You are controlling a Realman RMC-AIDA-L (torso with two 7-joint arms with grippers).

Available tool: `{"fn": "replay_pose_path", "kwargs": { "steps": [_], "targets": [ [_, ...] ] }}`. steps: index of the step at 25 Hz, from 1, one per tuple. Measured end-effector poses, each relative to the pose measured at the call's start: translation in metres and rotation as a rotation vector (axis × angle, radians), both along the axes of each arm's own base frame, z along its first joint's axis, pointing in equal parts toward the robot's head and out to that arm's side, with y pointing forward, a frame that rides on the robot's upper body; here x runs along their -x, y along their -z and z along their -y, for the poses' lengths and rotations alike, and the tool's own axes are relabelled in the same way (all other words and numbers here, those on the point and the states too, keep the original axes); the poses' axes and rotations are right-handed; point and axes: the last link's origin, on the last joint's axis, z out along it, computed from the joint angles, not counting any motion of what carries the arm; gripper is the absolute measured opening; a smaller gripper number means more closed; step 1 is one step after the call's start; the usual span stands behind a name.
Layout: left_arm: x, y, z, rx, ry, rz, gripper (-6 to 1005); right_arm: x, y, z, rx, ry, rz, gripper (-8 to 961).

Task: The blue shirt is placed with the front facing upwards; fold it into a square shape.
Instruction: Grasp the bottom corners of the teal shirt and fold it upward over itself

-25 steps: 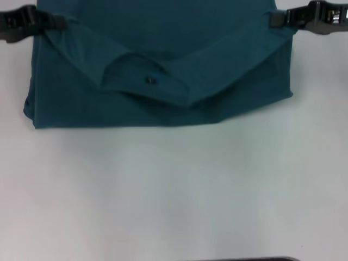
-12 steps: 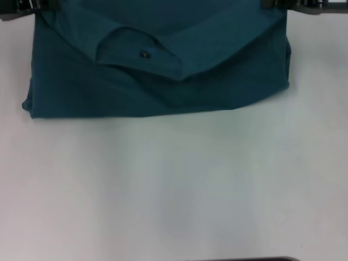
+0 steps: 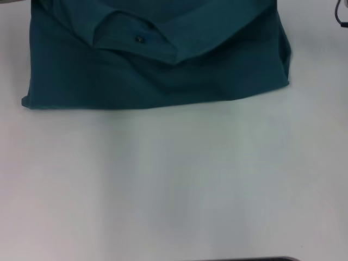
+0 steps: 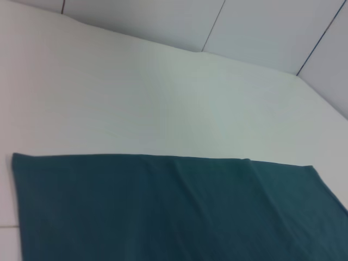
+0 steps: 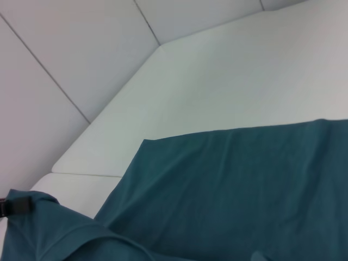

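Head view: one dark teal-blue cotton shirt (image 3: pixel 157 60) lies on the white table (image 3: pixel 174 185), at its far side, with the collar end and its button draped forward over the lower layer. One second ago both grippers showed at the fold's upper corners; now both are out of the picture and the raised edge has travelled further from the robot. The near edge has crept away too. Judgement: the lengthwise fold is being carried over, not yet laid down.

Left wrist view: one flat panel of the shirt (image 4: pixel 163 206), lying on the table, far edge straight. Left gripper not visible; finger state cannot be told.

Right wrist view: same shirt (image 5: pixel 234 190), with the left gripper's black fingertips at one cloth corner. Right gripper's fingers cannot be told.

Count: shirts 1, tables 1, grippers seen 1.
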Motion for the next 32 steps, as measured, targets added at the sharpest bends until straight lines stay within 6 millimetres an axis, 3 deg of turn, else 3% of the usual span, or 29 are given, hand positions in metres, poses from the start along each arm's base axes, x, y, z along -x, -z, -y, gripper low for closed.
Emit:
{"fn": "replay_pose_path", "kwargs": {
  "steps": [12,20,32],
  "targets": [
    [0.004,0.004,-0.005,-0.042,-0.01,-0.069,35,0.016,0.011,-0.014,-0.024,-0.043,0.085,38],
    [0.006,0.003,-0.009,-0.073,0.008,-0.137,35,0.014,0.008,-0.019,-0.067,-0.033,0.106,38],
    [-0.008,0.014,-0.019,-0.116,0.054,-0.195,36,0.007,0.006,-0.02,-0.094,-0.022,0.129,37]
  ]
}}
